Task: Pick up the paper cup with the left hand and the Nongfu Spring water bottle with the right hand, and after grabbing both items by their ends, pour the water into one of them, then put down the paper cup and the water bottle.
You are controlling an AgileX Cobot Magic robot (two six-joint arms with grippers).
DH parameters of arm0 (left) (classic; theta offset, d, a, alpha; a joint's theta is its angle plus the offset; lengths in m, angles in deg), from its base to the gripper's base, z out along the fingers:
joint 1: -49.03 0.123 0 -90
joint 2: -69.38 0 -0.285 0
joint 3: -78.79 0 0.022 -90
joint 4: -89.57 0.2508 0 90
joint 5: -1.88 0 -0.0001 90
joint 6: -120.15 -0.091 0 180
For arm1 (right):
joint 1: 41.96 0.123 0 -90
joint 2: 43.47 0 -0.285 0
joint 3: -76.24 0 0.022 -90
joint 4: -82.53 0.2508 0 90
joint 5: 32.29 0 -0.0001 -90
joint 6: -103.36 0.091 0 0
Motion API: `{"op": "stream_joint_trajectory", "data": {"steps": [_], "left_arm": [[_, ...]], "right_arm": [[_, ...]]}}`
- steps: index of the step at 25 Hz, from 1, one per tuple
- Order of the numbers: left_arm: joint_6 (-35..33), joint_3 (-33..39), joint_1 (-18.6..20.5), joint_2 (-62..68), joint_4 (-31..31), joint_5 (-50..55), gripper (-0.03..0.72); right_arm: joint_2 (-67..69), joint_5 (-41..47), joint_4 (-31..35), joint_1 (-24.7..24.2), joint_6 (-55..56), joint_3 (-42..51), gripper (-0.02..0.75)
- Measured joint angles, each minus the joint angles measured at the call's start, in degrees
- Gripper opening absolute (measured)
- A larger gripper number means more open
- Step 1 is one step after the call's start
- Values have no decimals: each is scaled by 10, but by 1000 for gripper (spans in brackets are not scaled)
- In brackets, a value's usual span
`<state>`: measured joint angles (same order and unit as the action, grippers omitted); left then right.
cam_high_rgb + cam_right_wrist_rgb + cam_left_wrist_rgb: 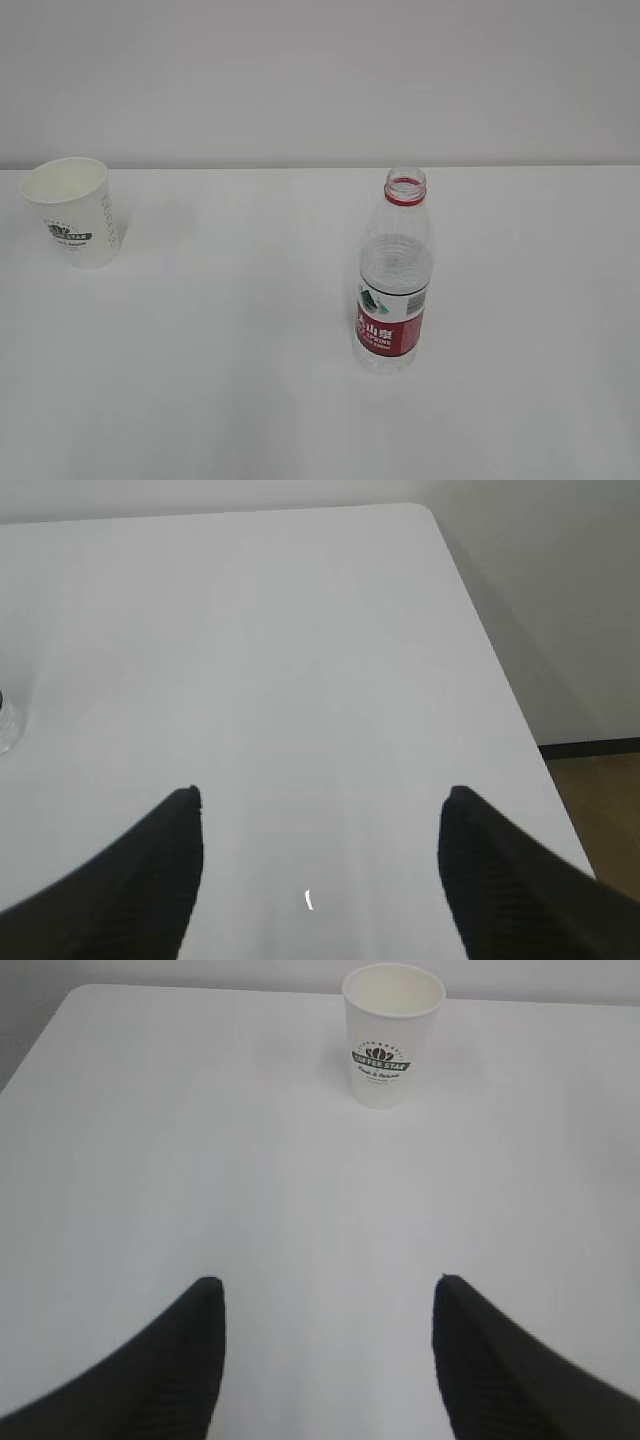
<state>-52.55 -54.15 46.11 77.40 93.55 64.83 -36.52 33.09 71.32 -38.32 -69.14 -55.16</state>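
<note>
The white paper cup [73, 211] with a dark logo stands upright at the far left of the table; the left wrist view shows the paper cup [392, 1035] far ahead of my left gripper [330, 1285], which is open and empty. Near the middle of the table stands the uncapped Nongfu Spring water bottle [394, 275], clear water [395, 262] filling much of it. Only a sliver of the water bottle [5, 722] shows at the left edge of the right wrist view. My right gripper [320, 795] is open over bare table. Neither arm shows in the exterior view.
The white table [220, 360] meets a pale wall behind. In the right wrist view the table's right edge and rounded far corner [425, 512] are near, with brown floor [605, 810] beyond. A small white fleck [309, 899] lies between the right fingers.
</note>
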Motion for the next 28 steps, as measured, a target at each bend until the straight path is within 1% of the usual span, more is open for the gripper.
{"op": "stream_joint_trajectory", "data": {"steps": [5,8,15,28], "left_arm": [[0,-1,0,2,0,-4,472],[0,-22,0,20,0,-20,472],[0,-67,0,130,0,-96,468],[0,-142,0,285,10,-211,463]], "right_arm": [[0,-1,4,0,0,-6,552],[8,-6,13,0,0,-20,552],[86,-51,17,0,0,-59,552],[213,-146,17,0,0,-138,551]]}}
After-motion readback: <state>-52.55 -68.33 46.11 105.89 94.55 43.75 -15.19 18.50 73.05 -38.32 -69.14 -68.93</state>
